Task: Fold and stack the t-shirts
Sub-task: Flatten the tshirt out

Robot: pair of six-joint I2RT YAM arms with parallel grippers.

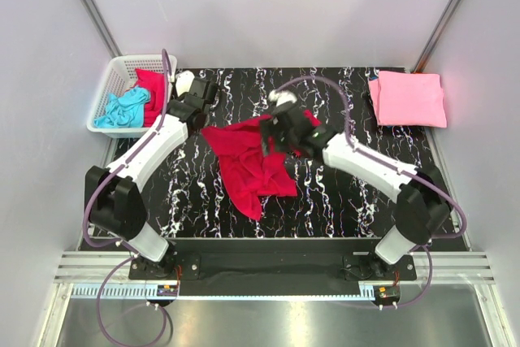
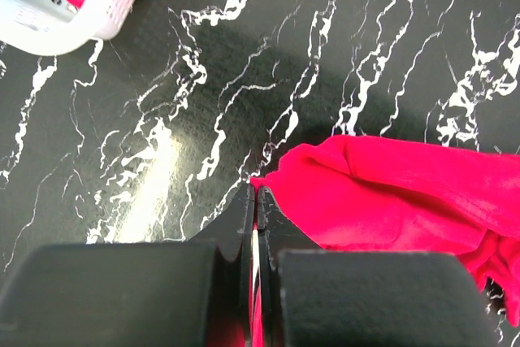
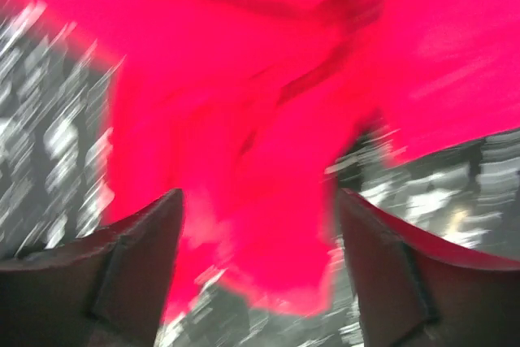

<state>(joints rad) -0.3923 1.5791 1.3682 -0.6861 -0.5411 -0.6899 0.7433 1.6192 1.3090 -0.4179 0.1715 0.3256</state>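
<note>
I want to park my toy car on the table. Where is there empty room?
Bare table at the back, between the white basket and the pink shirt. There is more along the front edge below the crimson shirt, between the left arm and right arm. The middle is crowded with shirt and arms.

Black, white-veined table (image 1: 341, 201), crimson t-shirt (image 1: 248, 172), pink t-shirt (image 1: 409, 99), white lattice basket (image 1: 104, 95)

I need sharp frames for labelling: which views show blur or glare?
Right wrist view: heavy motion blur, which smears the crimson t-shirt and the table. Left wrist view: sharp, with one bright glare patch on the black marbled table. Top view: sharp and evenly lit.
</note>
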